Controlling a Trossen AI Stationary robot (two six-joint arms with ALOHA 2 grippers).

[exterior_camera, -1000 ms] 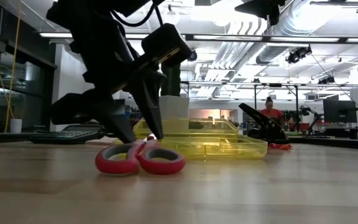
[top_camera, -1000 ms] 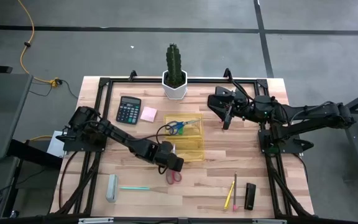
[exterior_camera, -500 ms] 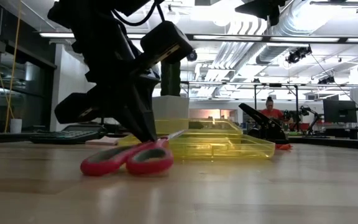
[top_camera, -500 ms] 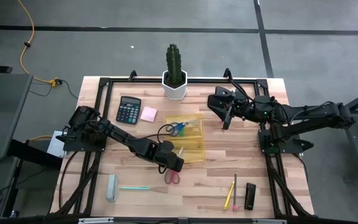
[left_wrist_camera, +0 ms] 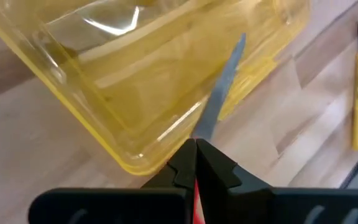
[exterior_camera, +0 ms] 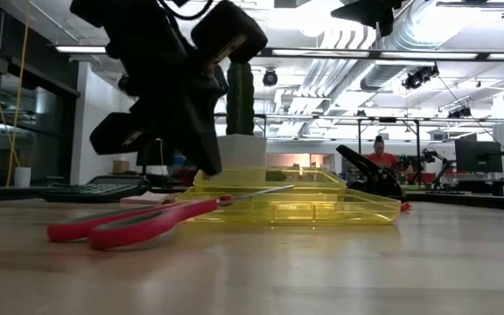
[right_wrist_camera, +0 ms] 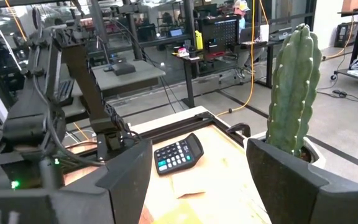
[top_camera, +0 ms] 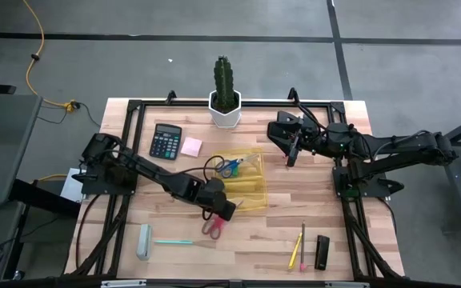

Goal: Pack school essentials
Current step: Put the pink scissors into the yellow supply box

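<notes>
Left gripper (top_camera: 214, 214) is shut above red-handled scissors (exterior_camera: 129, 223), blade angled toward yellow tray (top_camera: 250, 192) at one o'clock | right gripper (top_camera: 289, 157) waits open, table's two o'clock.

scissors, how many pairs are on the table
2. The blue-handled scissors lie in the yellow tray. The red-handled scissors are at the tray's front edge, below the left gripper, blade tip tilted up over the tray rim. None other shows.

The wooden table (top_camera: 294, 200) carries a yellow tray (top_camera: 246, 186), calculator (top_camera: 165, 142), pencils (top_camera: 298, 248) and potted cactus (top_camera: 224, 84).
</notes>
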